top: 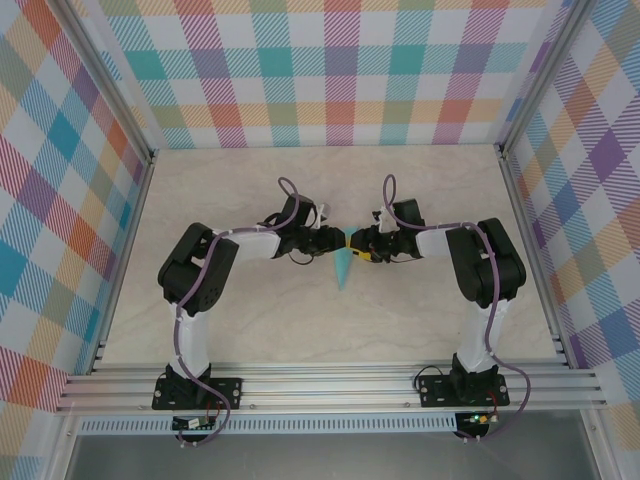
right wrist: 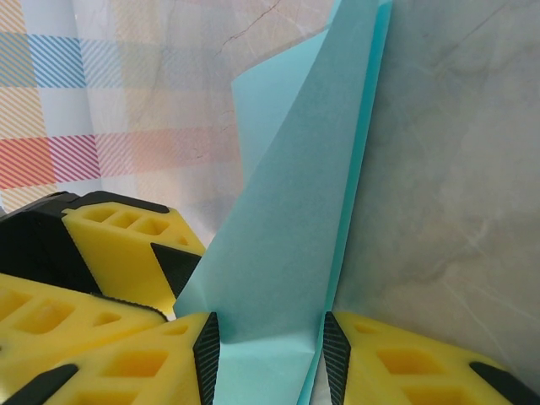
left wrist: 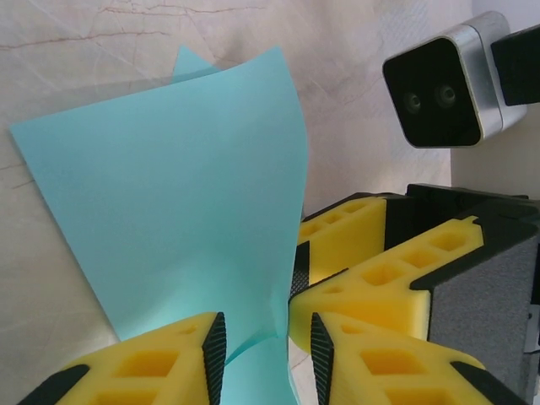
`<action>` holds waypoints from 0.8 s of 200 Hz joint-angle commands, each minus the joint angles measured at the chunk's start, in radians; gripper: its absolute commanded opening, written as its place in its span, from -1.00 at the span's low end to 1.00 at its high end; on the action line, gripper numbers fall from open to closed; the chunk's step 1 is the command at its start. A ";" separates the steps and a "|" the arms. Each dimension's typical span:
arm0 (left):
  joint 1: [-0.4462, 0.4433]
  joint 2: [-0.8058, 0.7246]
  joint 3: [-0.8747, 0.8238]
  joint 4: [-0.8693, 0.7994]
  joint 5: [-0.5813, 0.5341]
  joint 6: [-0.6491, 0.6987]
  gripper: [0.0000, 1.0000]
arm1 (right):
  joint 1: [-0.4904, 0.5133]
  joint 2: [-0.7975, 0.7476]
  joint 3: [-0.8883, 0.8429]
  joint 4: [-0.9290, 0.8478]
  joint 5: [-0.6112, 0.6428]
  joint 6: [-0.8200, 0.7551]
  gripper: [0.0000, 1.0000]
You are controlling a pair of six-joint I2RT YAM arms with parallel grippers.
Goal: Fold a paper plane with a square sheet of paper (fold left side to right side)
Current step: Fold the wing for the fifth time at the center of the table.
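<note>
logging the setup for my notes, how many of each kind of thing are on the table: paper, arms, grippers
paper plane: 1
robot arms: 2 (left arm, right arm)
grippers: 2 (left gripper, right gripper)
total: 5

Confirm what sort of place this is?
Probably an enclosed tabletop robot test cell: plaid backdrop walls, an aluminium rail with the left arm and right arm bolted on, and a marble-look tabletop.
</note>
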 commanded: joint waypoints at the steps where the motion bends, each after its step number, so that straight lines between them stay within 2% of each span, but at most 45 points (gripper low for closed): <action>1: 0.005 0.019 0.026 0.013 0.015 -0.001 -0.44 | 0.008 0.019 0.011 -0.040 0.017 -0.028 -0.22; 59: 0.012 0.008 0.012 -0.001 -0.024 0.019 -1.00 | 0.008 0.020 0.013 -0.054 0.019 -0.040 -0.21; 160: 0.041 -0.020 -0.059 0.010 -0.034 0.042 -1.00 | 0.008 0.017 0.012 -0.062 0.017 -0.047 -0.19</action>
